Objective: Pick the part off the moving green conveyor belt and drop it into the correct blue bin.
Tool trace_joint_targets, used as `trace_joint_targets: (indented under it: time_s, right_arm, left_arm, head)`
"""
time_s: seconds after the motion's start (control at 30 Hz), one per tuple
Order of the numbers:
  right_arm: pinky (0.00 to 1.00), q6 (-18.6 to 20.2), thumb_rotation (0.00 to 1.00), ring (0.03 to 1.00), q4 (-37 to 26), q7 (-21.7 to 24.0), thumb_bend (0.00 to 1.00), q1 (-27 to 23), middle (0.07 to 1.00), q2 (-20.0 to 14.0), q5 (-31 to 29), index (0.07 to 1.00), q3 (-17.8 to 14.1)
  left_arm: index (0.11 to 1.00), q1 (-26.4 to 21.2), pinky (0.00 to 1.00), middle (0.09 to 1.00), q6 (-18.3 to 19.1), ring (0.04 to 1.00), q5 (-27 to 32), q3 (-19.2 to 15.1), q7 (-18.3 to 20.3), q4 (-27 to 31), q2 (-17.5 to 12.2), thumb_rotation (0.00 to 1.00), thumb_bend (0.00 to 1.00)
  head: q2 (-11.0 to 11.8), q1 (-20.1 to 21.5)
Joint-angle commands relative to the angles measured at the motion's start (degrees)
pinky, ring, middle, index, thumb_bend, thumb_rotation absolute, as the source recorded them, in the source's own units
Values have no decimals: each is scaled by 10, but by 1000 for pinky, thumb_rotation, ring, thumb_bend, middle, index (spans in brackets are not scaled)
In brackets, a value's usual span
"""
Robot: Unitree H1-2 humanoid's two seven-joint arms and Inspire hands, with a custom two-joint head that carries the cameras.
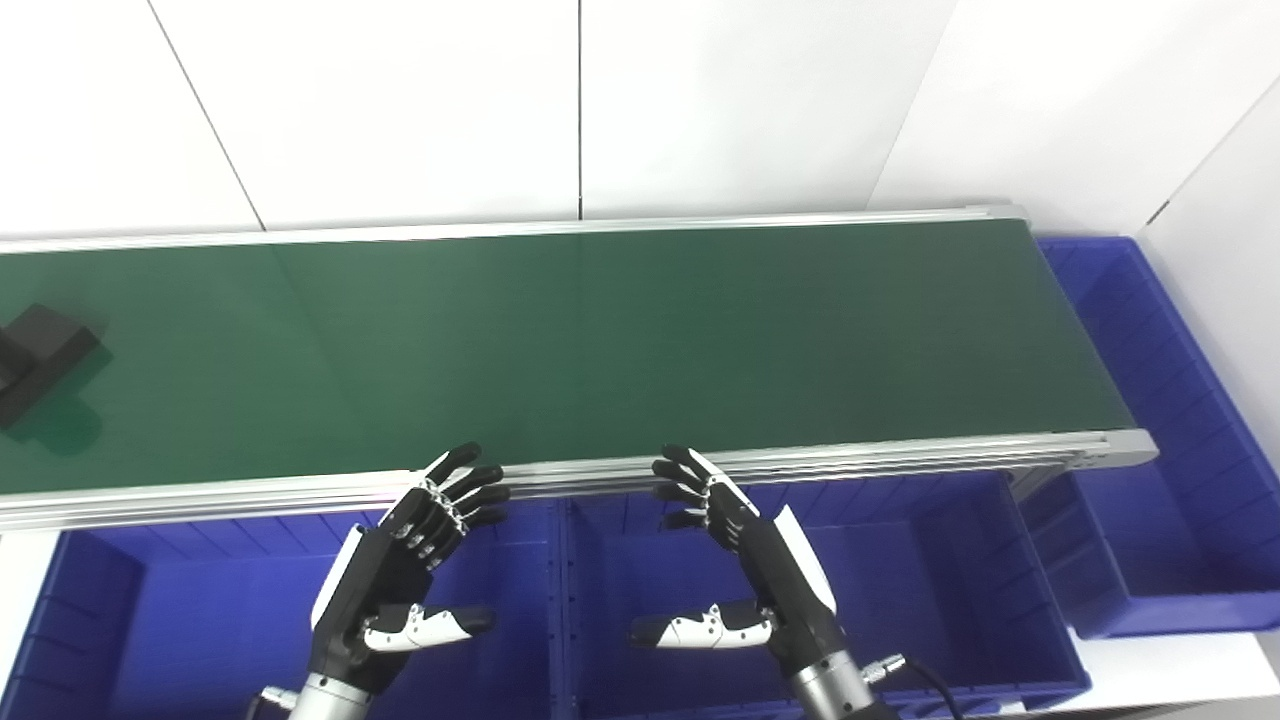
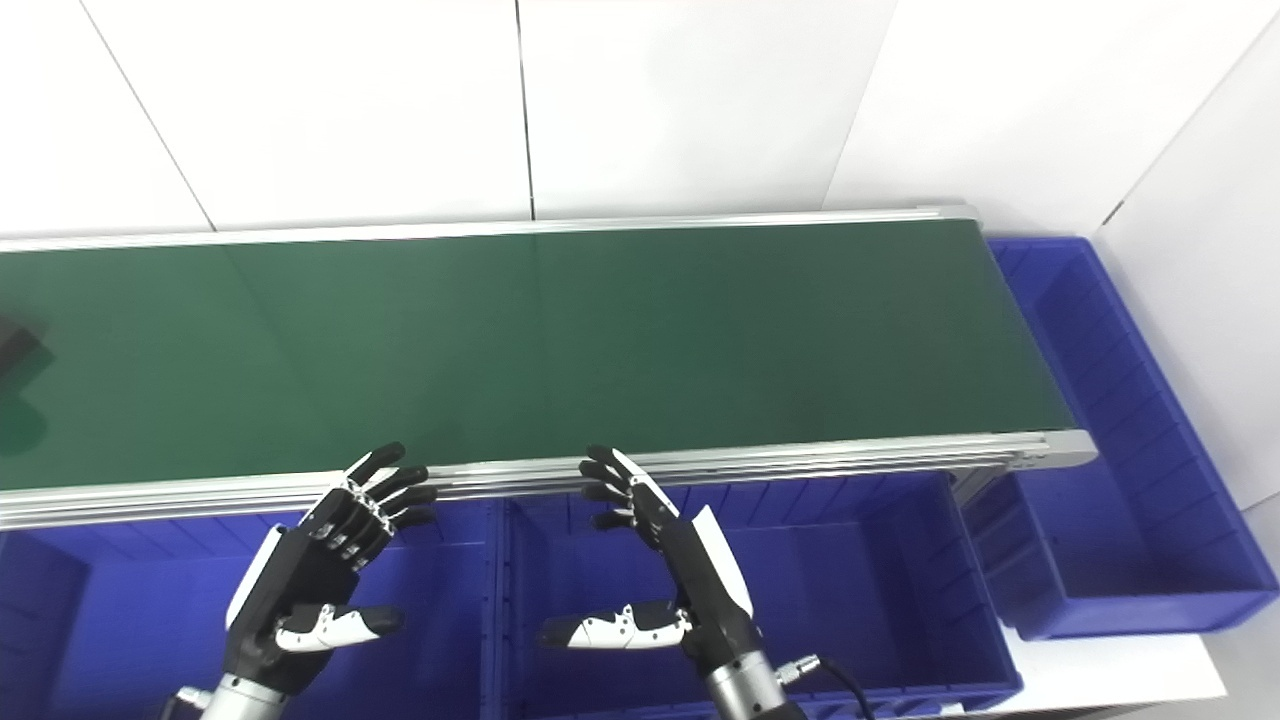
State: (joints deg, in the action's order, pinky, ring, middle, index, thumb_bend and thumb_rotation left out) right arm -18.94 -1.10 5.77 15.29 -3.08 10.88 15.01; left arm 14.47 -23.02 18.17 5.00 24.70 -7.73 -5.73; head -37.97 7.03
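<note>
hovering over the blue bins (image 1: 900,560), we hold our left hand (image 1: 400,570) and right hand (image 1: 745,560) empty, fingers spread; the dark part (image 1: 40,360) sits far left on the green belt (image 1: 620,340).

Scene brightly and evenly lit; white panelled wall (image 1: 400,110) behind long green conveyor belt (image 1: 600,330) nearly overexposed. Soft sheen seen on belt surface, with faint reflections of wall seams. Dark blocky part (image 1: 40,355) at belt's left end rendered soft, slightly blurred; diffuse shadow cast on belt just in front of it. Blue plastic bins (image 1: 900,580) in front of belt saturated, sharp. Straight belt rails bowed slightly toward picture edges.
</note>
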Motion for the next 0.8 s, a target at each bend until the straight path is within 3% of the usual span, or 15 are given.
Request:
trace_joint_targets:
  time_s: [0.0, 0.77]
  right_arm:
    - [709, -14, 240, 814, -17, -3, 855, -1, 861, 3, -2, 904, 0]
    - [701, -15, 251, 808, -16, -3, 823, -3, 852, 3, -4, 895, -2]
  left_arm:
    - [869, -3, 752, 813, -13, 780, 2, -1, 0, 13, 1, 213, 934]
    - [872, -6, 746, 815, -12, 778, -9, 1, -3, 13, 1, 209, 930]
  head:
    - [0, -1]
    - [1, -2]
